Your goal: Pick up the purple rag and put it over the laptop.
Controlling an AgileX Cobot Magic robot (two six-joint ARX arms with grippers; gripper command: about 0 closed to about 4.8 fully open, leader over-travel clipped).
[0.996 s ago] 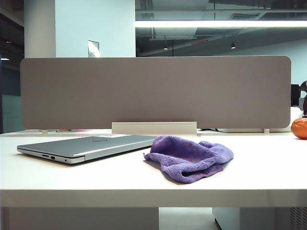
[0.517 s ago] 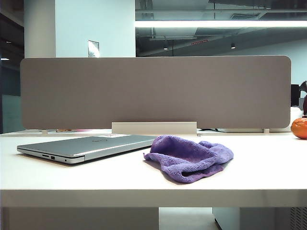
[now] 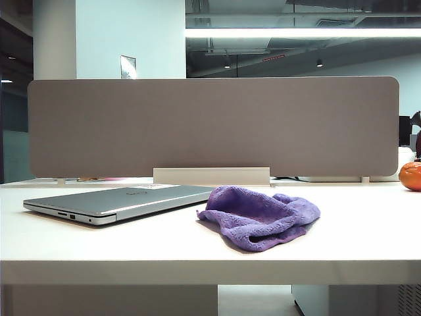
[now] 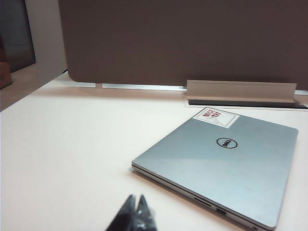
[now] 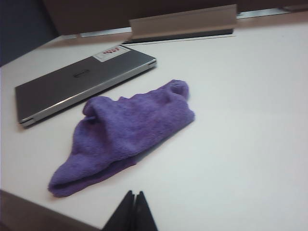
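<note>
The purple rag [image 3: 260, 216] lies crumpled on the white table, right of the closed silver-grey laptop [image 3: 118, 200]. In the right wrist view the purple rag [image 5: 126, 129] spreads in front of my right gripper [image 5: 134, 194], which is shut, empty and well short of it; the laptop [image 5: 77, 82] lies beyond the rag. My left gripper [image 4: 136, 198] is shut and empty over bare table, short of the laptop [image 4: 226, 166] and its near corner. Neither gripper shows in the exterior view.
A grey partition panel [image 3: 210, 125] stands along the table's far edge with a white cable tray [image 3: 211, 176] at its foot. An orange round object [image 3: 411, 176] sits at the far right. The table's front edge [image 3: 210, 266] runs near the exterior camera.
</note>
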